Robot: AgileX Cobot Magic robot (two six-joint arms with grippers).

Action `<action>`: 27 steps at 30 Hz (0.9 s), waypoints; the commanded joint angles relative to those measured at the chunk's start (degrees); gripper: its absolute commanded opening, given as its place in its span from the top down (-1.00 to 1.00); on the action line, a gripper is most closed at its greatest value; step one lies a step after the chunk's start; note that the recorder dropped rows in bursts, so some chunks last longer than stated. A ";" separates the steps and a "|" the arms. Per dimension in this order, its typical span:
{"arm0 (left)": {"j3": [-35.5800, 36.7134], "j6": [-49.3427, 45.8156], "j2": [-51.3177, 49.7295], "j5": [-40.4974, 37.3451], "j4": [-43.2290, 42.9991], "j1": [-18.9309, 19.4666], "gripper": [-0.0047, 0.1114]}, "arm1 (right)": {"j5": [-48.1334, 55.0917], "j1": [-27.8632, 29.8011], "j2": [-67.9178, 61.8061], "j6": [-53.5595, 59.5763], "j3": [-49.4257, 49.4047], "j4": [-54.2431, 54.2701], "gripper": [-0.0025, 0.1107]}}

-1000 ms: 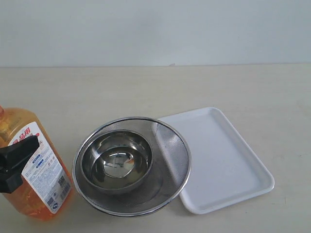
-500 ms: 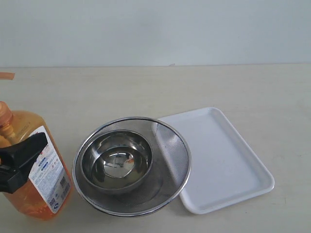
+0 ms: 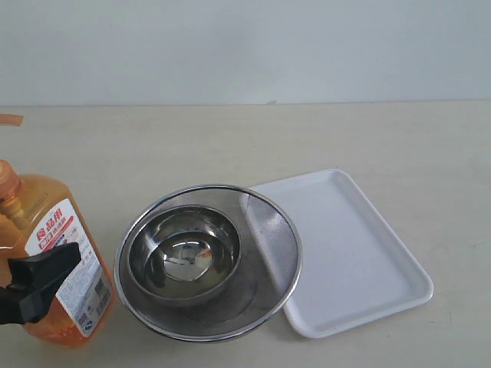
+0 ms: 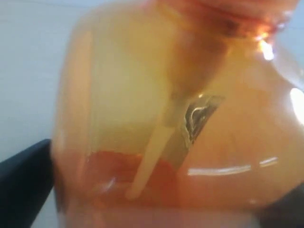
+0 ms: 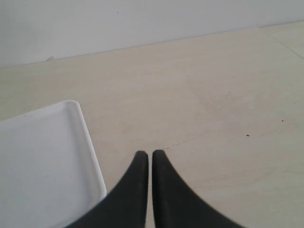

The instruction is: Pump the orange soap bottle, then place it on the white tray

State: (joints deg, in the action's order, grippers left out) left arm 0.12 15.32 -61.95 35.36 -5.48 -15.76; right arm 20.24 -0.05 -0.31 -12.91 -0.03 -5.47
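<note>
One orange soap bottle [image 3: 54, 222], one white tray [image 3: 360, 253], one round steel mesh strainer [image 3: 278, 245] and one steel bowl [image 3: 184, 257] sitting inside that strainer make up everything on the pale surface [image 3: 230, 138]. Two grippers are in view. The bottle is at the far left of the exterior view, just beside the strainer, which lies between it and the tray, so bottle and tray are well apart. The bottle's label faces the camera and its neck is cut off by the view's edge; whether its base rests on the surface cannot be made out. The strainer's rim overlaps the near left edge of the tray, and nothing else lies on the tray. The left gripper [image 3: 40, 280] is clamped on the bottle: one black finger crosses the lower front of the label, and in the left wrist view the translucent orange body fills the picture, blurred, with dark finger material at both lower sides (the dip tube shows through the plastic). The right gripper [image 5: 150, 154] has its two black fingers drawn together with only a sliver of gap, holding nothing, above bare surface just beside a corner of the tray.
</note>
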 commanded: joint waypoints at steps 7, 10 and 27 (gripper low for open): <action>-0.12 -0.83 -2.50 -1.14 -0.36 -0.13 -0.67 | -0.70 0.05 0.31 0.01 0.03 -0.30 0.96; -0.12 -0.83 -4.75 -1.19 -0.36 -0.13 -0.67 | -0.70 0.05 0.31 0.01 0.03 -0.30 0.96; -2.72 -2.12 -10.48 7.99 0.06 -0.13 -0.67 | -0.70 0.05 0.31 0.01 0.03 -0.30 0.96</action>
State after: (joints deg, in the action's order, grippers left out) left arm -2.05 13.50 -72.28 41.64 -5.96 -15.76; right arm 20.24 -0.05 -0.31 -12.91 -0.03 -5.47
